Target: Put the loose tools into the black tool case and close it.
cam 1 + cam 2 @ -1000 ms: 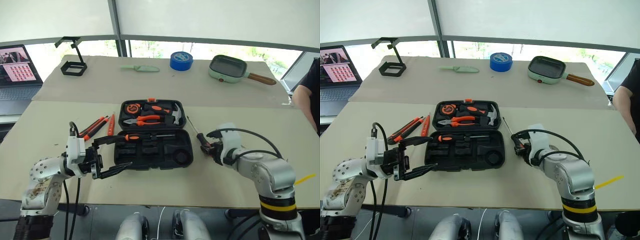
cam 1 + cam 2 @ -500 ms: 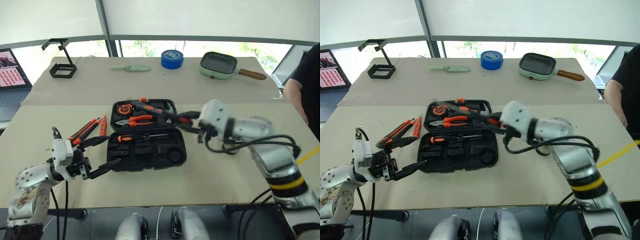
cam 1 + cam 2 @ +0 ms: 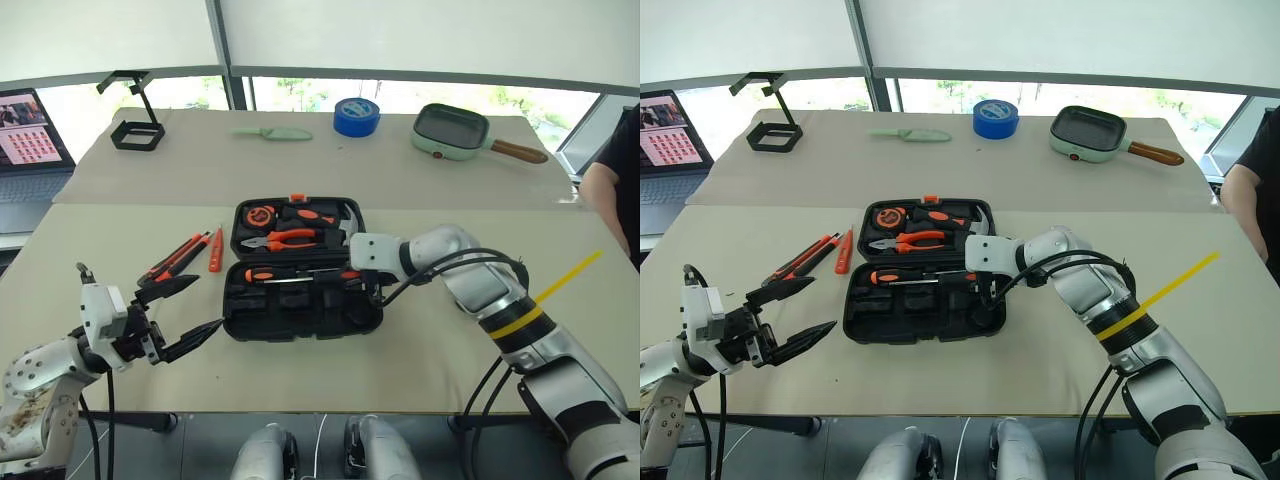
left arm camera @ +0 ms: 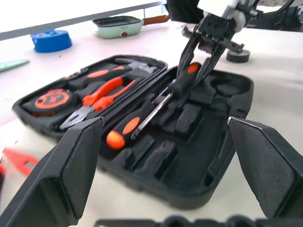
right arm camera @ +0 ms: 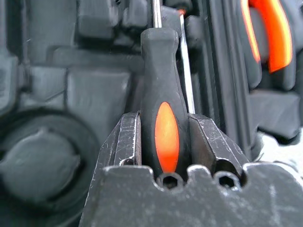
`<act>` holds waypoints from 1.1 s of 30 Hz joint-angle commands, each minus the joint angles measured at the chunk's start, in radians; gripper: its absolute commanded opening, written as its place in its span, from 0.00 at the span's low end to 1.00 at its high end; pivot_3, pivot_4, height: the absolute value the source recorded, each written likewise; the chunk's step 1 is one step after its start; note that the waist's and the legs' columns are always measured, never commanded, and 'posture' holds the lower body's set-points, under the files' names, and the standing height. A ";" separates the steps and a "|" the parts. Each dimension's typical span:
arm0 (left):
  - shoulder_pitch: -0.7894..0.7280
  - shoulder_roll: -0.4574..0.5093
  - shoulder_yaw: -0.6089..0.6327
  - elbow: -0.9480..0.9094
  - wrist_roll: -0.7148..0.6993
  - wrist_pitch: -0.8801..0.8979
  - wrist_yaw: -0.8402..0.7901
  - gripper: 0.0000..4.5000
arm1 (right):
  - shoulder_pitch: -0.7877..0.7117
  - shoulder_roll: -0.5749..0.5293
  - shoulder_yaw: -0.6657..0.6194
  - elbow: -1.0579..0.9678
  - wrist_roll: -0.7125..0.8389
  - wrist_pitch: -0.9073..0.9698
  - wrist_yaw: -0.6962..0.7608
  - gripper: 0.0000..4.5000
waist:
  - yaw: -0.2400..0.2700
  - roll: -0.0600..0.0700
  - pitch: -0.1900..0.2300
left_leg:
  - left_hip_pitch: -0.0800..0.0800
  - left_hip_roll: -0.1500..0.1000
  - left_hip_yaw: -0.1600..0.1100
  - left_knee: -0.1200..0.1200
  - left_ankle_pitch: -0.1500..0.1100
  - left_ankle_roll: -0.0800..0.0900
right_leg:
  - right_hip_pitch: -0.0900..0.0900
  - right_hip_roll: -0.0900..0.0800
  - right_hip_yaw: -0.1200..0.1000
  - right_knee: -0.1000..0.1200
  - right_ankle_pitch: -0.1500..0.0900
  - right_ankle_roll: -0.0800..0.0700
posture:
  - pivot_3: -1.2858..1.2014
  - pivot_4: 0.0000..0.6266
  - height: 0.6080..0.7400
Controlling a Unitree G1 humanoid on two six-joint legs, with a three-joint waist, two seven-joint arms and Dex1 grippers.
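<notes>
Now | case (image 3: 300,310): 1 | screwdrivers: 1 in right hand (image 4: 201,49), 1 stowed (image 3: 285,274)

1. The laptop (image 3: 30,135) is cut off by the left edge of the head view.
2. A person's arm (image 3: 612,205) is cropped at the right edge.
3. The screwdriver (image 5: 161,118) handle's butt hides between the right end effector (image 5: 163,142) fingers.

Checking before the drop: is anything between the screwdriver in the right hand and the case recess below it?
One thing partly is. The right hand holds its screwdriver over the near half of the black tool case, where another screwdriver already lies in a slot right alongside. The other recesses there look free.
</notes>
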 commanded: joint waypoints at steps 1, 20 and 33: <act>0.001 0.006 -0.003 -0.043 -0.021 0.004 -0.001 1.00 | -0.017 -0.002 -0.013 0.006 -0.025 -0.009 0.017 0.23 | -0.001 0.000 0.000 | 0.000 0.000 0.000 0.000 0.001 -0.001 | 0.000 0.001 0.000 0.000 0.000 0.000 | 0.52 0.24 1.00; 0.013 -0.016 -0.011 -0.023 -0.003 -0.015 0.021 1.00 | -0.005 0.026 -0.239 0.045 0.214 -0.189 0.133 0.60 | 0.000 0.000 0.000 | 0.001 0.000 0.000 0.000 0.001 -0.002 | 0.000 0.002 0.000 0.001 0.000 0.000 | 0.52 0.24 1.00; 0.005 -0.027 -0.014 0.000 0.018 -0.022 0.037 1.00 | 0.083 0.222 -0.181 0.242 0.112 -0.258 -0.043 0.01 | -0.002 0.000 0.000 | 0.002 0.001 0.001 -0.001 0.002 -0.003 | 0.000 0.002 0.000 0.001 0.001 -0.001 | 0.52 0.24 1.00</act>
